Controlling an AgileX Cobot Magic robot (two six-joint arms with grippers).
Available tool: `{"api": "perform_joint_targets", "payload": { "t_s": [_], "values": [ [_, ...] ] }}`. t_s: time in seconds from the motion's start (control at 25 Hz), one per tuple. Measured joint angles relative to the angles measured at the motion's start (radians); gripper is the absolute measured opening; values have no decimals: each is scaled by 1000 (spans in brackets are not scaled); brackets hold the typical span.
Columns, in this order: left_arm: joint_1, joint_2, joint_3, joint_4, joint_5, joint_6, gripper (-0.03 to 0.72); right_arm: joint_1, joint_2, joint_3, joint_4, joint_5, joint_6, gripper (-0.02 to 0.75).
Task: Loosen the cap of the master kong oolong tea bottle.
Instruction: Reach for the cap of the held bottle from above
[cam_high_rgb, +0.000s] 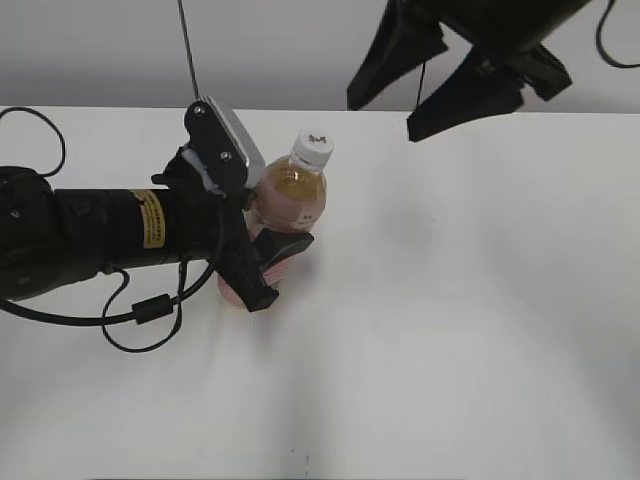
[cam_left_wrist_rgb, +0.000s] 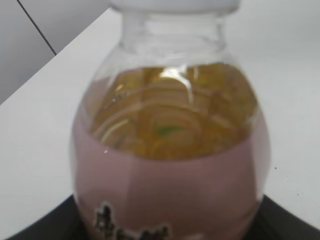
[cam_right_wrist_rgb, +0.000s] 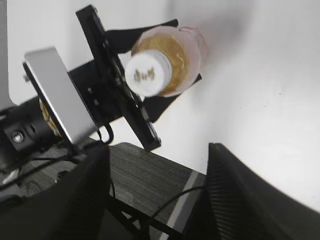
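The left end effector (cam_high_rgb: 268, 262) clamps the master kong oolong tea bottle (cam_high_rgb: 288, 215) tilted at frame centre-left on the tabletop (cam_high_rgb: 480, 300). The right end effector (cam_high_rgb: 415, 95), jaws parted and empty, hangs at upper right, well apart from the cap (cam_high_rgb: 313, 148). Next it likely must descend over the cap; nothing blocks it.

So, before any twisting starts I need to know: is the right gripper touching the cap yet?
Apart. The exterior view shows the right gripper hanging open above and right of the cap, bare wall and table between them; the right wrist view shows the cap clear of both fingers.
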Motion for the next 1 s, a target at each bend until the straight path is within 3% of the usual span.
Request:
{"api": "perform_joint_targets", "payload": {
  "t_s": [0.28,1.0],
  "values": [
    [0,-4,1,1,2,7,402,49,149,-128,20,0,179,460],
    [0,-4,1,-3,27,49,402,56,239,-134,52,-50,304,449]
  ]
}}
